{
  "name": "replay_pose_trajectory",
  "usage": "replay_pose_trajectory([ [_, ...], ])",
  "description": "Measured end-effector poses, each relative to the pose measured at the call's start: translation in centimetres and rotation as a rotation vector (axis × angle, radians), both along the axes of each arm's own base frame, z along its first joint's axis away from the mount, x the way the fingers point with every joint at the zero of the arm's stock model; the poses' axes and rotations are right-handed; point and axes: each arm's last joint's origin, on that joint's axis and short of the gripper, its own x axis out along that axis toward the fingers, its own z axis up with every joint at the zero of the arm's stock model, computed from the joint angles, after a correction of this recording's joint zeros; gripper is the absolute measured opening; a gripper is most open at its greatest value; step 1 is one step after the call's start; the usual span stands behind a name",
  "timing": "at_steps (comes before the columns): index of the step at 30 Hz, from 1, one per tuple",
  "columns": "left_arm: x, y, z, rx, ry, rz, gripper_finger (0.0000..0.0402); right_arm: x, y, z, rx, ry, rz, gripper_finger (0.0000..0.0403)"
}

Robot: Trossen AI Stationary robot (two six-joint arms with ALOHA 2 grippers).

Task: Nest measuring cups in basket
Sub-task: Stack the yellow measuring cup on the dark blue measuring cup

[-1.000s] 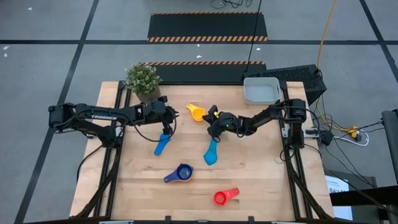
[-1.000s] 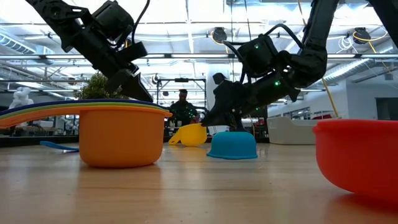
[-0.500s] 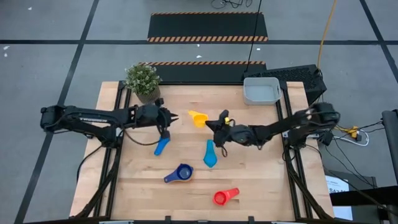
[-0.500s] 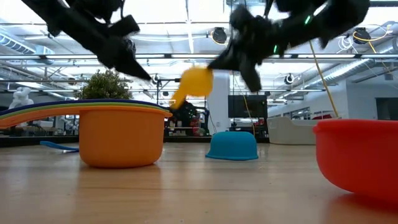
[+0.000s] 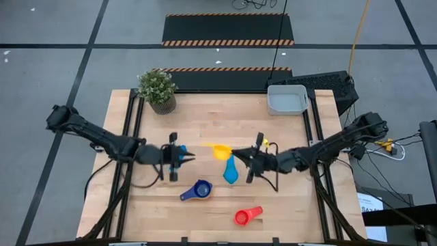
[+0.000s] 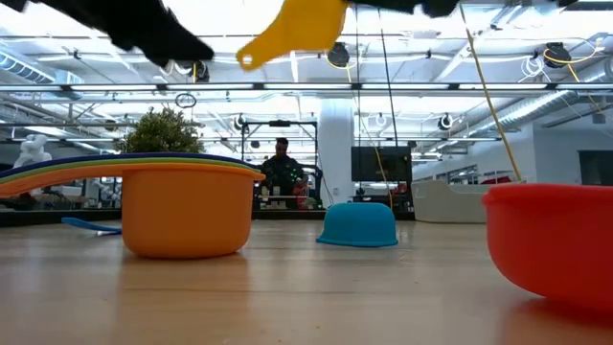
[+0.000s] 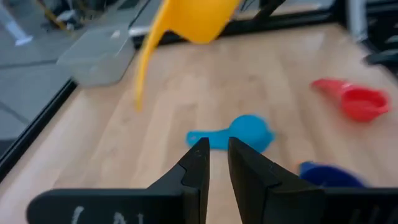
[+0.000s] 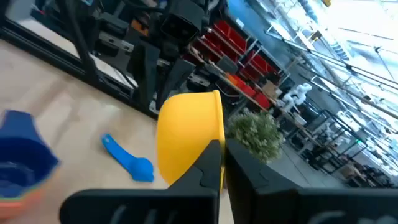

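My right gripper [image 5: 240,156] is shut on a yellow measuring cup [image 5: 220,150], held high over the table's middle with its handle [image 6: 245,59] slanting down. My left gripper [image 5: 183,156] faces it from the left, its fingers [image 7: 200,163] nearly together with nothing between them. One light blue cup [image 5: 230,171] sits mouth down just below the yellow one. A second light blue cup [image 8: 127,160] lies under my left arm. A nested stack, orange outside and dark blue on top [image 5: 198,190], and a red cup [image 5: 247,216] stand nearer the front edge. The grey basket [image 5: 287,100] is at the far right. My right gripper pinches the yellow cup's bowl at its rim [image 8: 214,138], on the side away from the handle. Its fingers reach in about level from the table's right. The cup hangs clear of the table, its bowl tipped on its side.
A potted plant [image 5: 157,89] stands at the far left corner. Bare wood lies along the near left and far middle of the table. A person stands in the room beyond the far edge [image 6: 280,168].
My right gripper has lifted the yellow cup off the table, rolled it, and carried it up and toward the near edge. My left gripper has also risen and swung toward the near edge, staying empty. The other cups have kept their places.
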Motion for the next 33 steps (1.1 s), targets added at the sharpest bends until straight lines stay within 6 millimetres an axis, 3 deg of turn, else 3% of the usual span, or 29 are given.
replay_pose_trajectory([
  [10, -2.4, -5.0, 0.8, 0.006, -0.117, -0.036, 0.0063, -2.4, 4.6, 1.1, 0.095, -0.101, 0.054, 0.0],
  [17, -2.6, -7.7, 0.3, 0.07, -0.181, -0.062, 0.0063, -3.4, 6.2, 1.2, 0.171, -0.127, 0.123, 0.0],
  [27, -1.2, -8.4, -1.1, 0.112, -0.171, -0.044, 0.0067, -3.5, 6.3, 1.6, 0.097, -0.13, 0.129, 0.0],
  [33, -1.2, -8.4, -1.2, 0.122, -0.168, -0.047, 0.014, -3.4, 6.1, 1.7, 0.075, -0.135, 0.126, 0.0],
])
